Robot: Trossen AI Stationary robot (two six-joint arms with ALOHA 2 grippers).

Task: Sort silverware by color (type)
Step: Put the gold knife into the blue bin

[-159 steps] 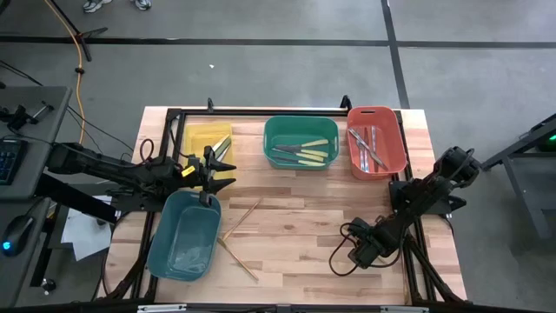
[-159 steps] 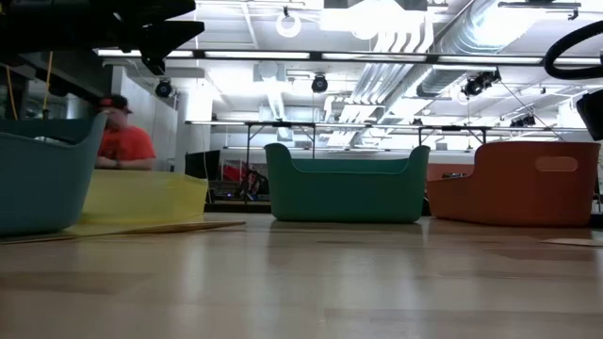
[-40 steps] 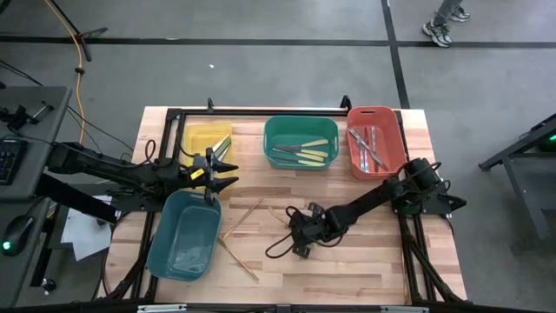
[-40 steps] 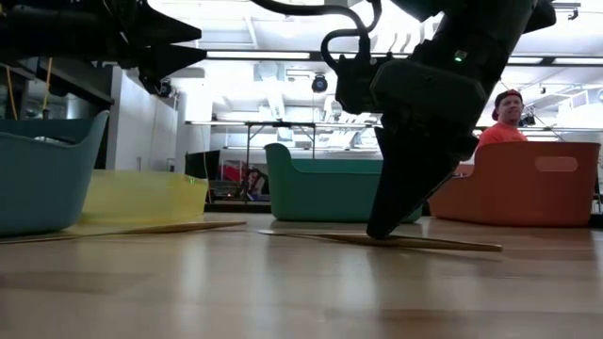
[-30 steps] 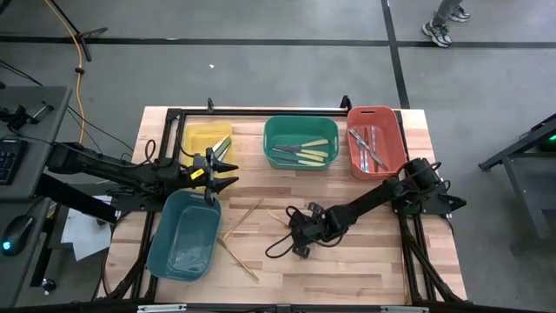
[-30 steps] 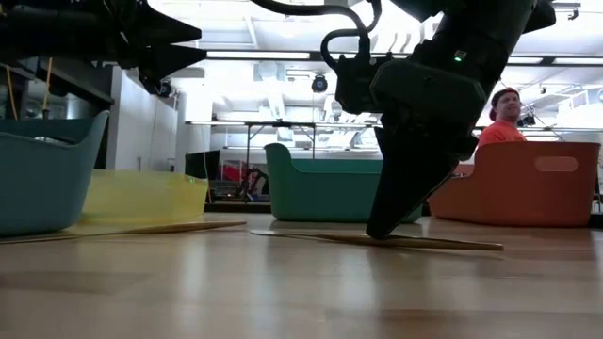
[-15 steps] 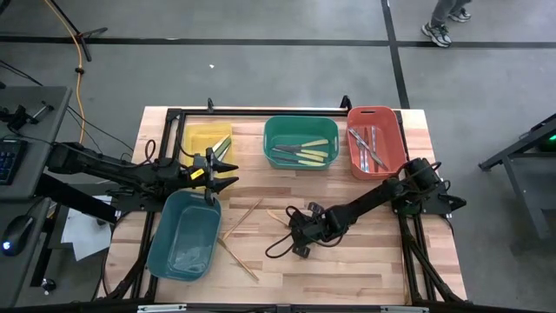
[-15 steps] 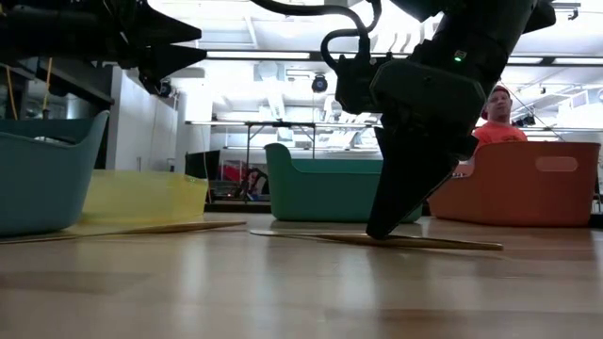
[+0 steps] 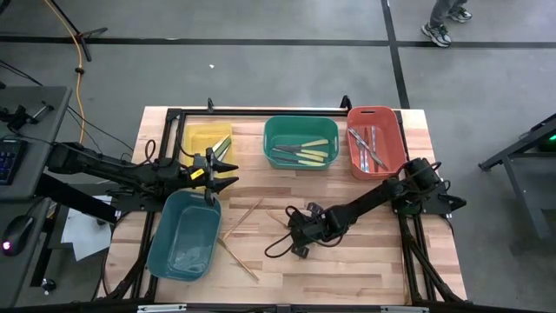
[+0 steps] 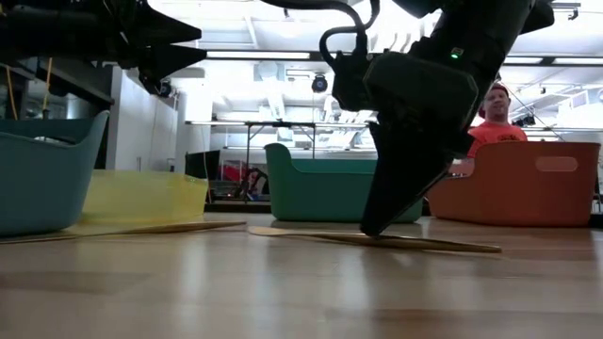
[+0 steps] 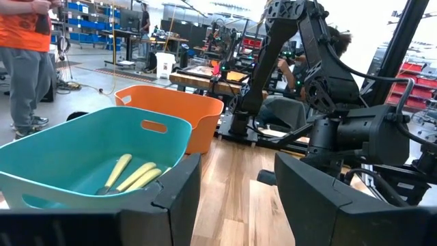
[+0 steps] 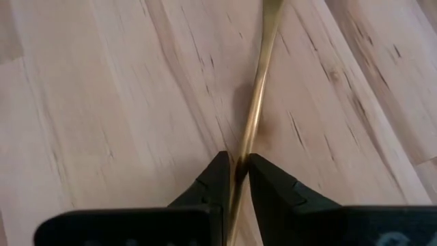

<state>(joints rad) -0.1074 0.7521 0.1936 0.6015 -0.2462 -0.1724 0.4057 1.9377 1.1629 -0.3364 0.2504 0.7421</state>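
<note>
Two dark fingers of the right hand pinch a thin gold metal utensil on the wooden tabletop; the left hand is spread.

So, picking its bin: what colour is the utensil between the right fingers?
Gold metal; the utensil shows best in the right wrist view.

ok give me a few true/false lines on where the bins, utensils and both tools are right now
1. The right tool is closed on a gold metal utensil lying on the table. True.
2. The left tool is shut on a green utensil. False: it is open and empty, hovering between the yellow bin and the teal bin.
3. The green bin holds yellow-handled utensils. True.
4. The red bin is empty. False: silver-grey utensils lie in it.
5. No gold utensils are left on the table. False: several lie beside the teal bin.
</note>
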